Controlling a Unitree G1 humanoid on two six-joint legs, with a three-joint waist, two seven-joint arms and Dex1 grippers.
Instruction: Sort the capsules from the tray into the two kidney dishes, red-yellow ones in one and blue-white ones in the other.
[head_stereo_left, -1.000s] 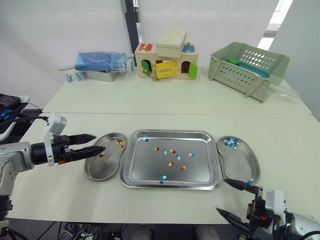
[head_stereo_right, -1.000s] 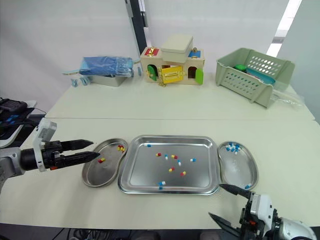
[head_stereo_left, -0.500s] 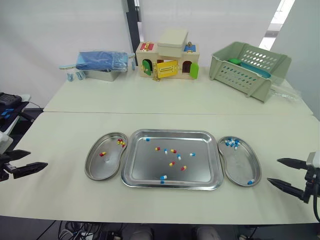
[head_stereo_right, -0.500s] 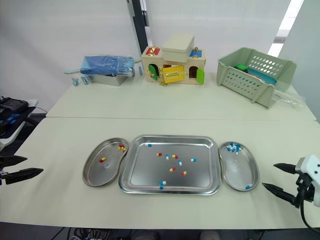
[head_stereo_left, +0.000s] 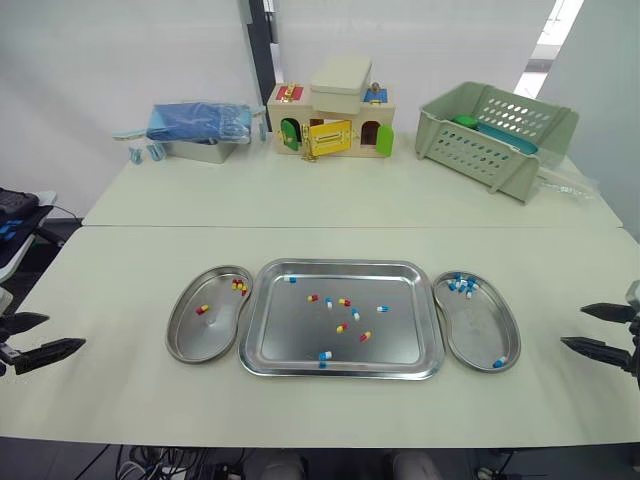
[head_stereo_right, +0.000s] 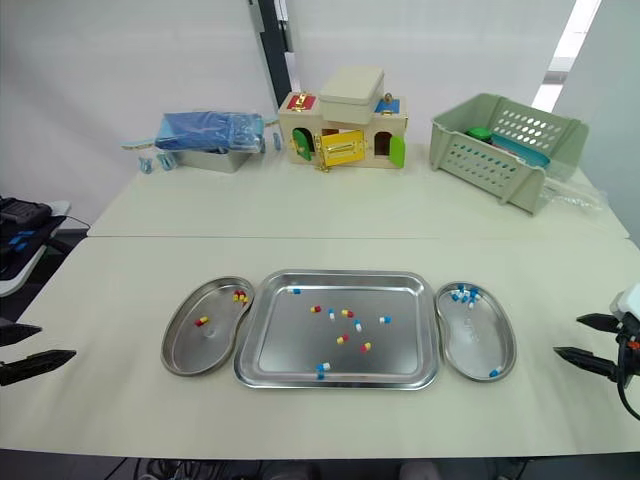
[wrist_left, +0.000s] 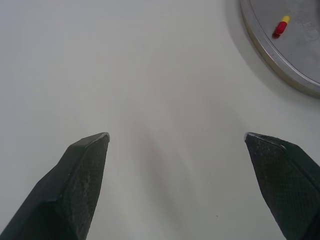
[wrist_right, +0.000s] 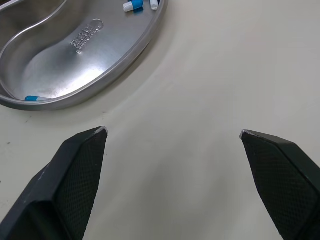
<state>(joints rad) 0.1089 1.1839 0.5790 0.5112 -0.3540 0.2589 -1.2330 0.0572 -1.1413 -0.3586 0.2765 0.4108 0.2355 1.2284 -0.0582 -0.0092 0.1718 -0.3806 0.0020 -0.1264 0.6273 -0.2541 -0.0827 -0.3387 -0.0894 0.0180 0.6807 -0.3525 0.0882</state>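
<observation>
Steel tray (head_stereo_left: 404, 346) between two kidney dishes on a pale tabletop (head_stereo_left: 330, 205), a gripper at each side edge.

The tray holds a loose scatter of red-yellow capsules (head_stereo_left: 345, 302) and blue-white capsules (head_stereo_left: 325, 356). The left kidney dish (head_stereo_left: 200, 338) touches the tray's left rim and holds a few red-yellow ones. The right kidney dish (head_stereo_left: 478, 328), against the right rim, holds blue-white ones, most clustered at its far end. The left gripper (head_stereo_left: 65, 331) and right gripper (head_stereo_left: 572, 326) sit well apart from the dishes, jaws spread and empty. At the far side stand a blue bundle (head_stereo_left: 195, 122), a toy house (head_stereo_left: 330, 120) and a green basket (head_stereo_left: 495, 135).
</observation>
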